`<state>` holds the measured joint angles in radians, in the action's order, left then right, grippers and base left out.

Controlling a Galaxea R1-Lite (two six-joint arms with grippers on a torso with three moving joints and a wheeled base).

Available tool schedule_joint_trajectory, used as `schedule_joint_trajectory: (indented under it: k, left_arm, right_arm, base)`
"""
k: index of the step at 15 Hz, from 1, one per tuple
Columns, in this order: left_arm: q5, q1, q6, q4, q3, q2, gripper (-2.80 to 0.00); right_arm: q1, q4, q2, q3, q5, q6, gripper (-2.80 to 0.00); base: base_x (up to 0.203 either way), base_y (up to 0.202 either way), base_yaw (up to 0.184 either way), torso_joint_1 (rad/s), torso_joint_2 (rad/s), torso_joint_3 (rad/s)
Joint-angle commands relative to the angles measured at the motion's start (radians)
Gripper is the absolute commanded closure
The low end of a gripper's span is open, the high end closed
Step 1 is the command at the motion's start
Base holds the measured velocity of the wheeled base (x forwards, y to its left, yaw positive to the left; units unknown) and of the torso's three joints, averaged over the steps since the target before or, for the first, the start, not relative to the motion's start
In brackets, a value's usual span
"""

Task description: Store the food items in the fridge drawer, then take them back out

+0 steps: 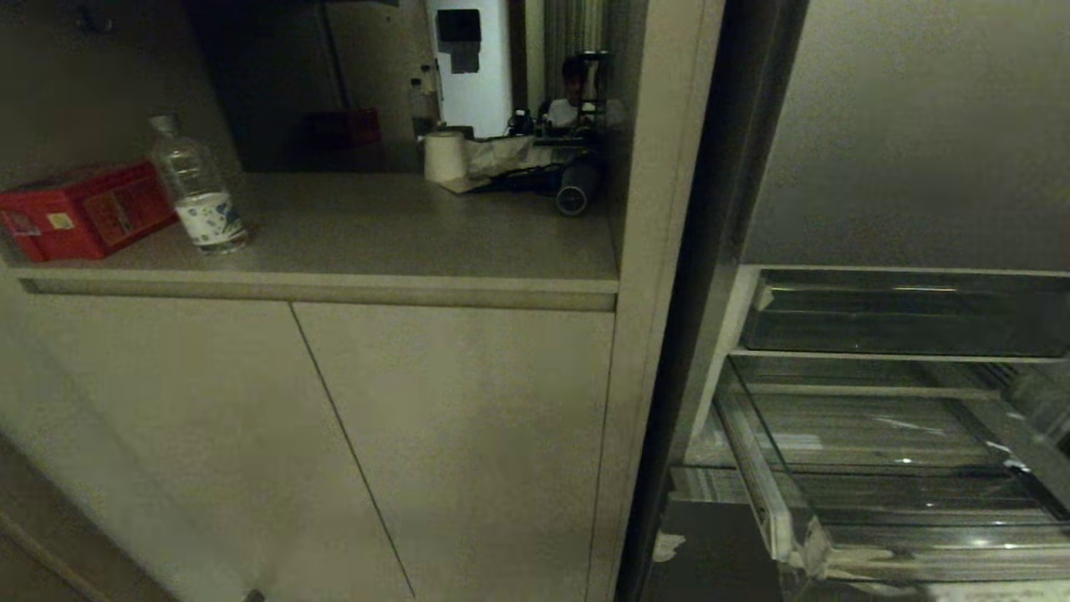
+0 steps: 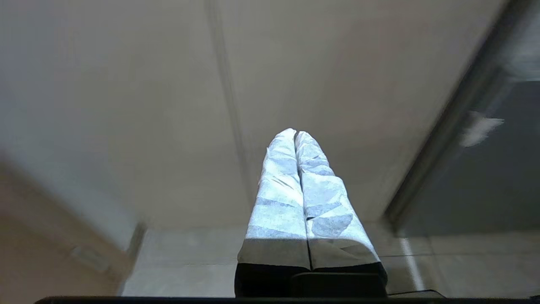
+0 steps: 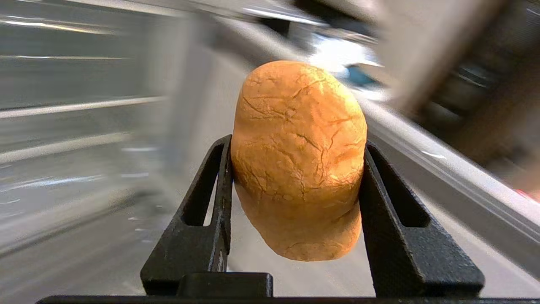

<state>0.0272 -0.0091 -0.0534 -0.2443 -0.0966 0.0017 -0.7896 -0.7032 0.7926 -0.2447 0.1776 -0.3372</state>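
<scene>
My right gripper (image 3: 298,145) is shut on a round orange-brown food item (image 3: 295,105) with a cracked crust, held between its two black fingers (image 3: 211,198). Blurred grey fridge surfaces lie behind it. The fridge drawer (image 1: 786,518), a deep clear bin with a ribbed floor, stands pulled out at the lower right of the head view, and nothing shows inside it. Neither arm appears in the head view. My left gripper (image 2: 295,134) is shut, its white-wrapped fingers pressed together and holding nothing, parked in front of a beige cabinet door (image 2: 126,105).
A shallower clear tray (image 1: 903,322) sits above the drawer. Left of the fridge, a counter (image 1: 376,234) carries a water bottle (image 1: 199,192), a red box (image 1: 84,209) and a paper roll (image 1: 445,156). A person (image 1: 577,92) is seated far behind.
</scene>
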Motion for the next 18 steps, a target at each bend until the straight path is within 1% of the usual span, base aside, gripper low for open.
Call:
schedule_joint_trajectory:
  k: [1,7,10,11,12,13,14,15,16,17,18]
  left_arm:
    - [0.000,0.000,0.000,-0.001,0.000,0.001,0.00]
    - [-0.001,0.000,0.000,-0.001,0.000,0.001,0.00]
    - [0.000,0.001,0.000,-0.001,0.000,0.001,0.00]
    - [0.000,0.001,0.000,-0.001,0.000,0.001,0.00]
    - [0.000,0.001,0.000,-0.001,0.000,0.001,0.00]
    - [0.000,0.001,0.000,-0.001,0.000,0.001,0.00]
    - [0.000,0.001,0.000,-0.001,0.000,0.001,0.00]
    - [-0.001,0.000,0.000,-0.001,0.000,0.001,0.00]
    - [0.000,0.001,0.000,-0.001,0.000,0.001,0.00]
    - [0.000,0.000,0.000,-0.001,0.000,0.001,0.00]
    - [0.000,0.001,0.000,-0.001,0.000,0.001,0.00]
  right_arm:
    - [-0.014,-0.004,-0.031,0.000,0.000,-0.002,0.00]
    - [-0.057,-0.025,-0.085,-0.030,0.000,-0.003,0.00]
    - [-0.065,-0.019,-0.081,-0.033,-0.004,0.009,0.00]
    - [-0.070,-0.001,-0.067,-0.032,-0.014,0.017,0.00]
    - [-0.090,0.053,-0.048,-0.033,-0.034,0.025,0.00]
    - [-0.137,0.121,-0.034,-0.043,-0.065,0.054,0.00]
    - [-0.187,0.197,-0.023,-0.074,-0.093,0.099,0.00]
    - [-0.217,0.250,-0.010,-0.114,-0.103,0.130,0.00]
    - [-0.263,0.297,0.022,-0.154,-0.112,0.181,0.00]
    - [-0.308,0.323,0.061,-0.182,-0.132,0.237,0.00]
    - [-0.358,0.332,0.083,-0.195,-0.169,0.271,0.00]
  base:
    - [-0.002,0.008,-0.170,-0.001,0.00,0.001]
    - [0.001,0.008,-0.178,0.003,0.00,0.002]
    - [0.001,0.008,-0.156,0.001,0.00,0.003]
    - [-0.001,0.008,-0.079,0.003,0.00,0.002]
    - [0.000,0.000,0.000,0.000,0.00,0.000]
    - [0.000,0.000,0.000,0.000,0.00,0.000]
    - [0.000,0.000,0.000,0.000,0.00,0.000]
    - [0.000,0.000,0.000,0.000,0.00,0.000]
    - [0.000,0.000,0.000,0.000,0.00,0.000]
    - [0.000,0.000,0.000,0.000,0.00,0.000]
    - [0.000,0.000,0.000,0.000,0.00,0.000]
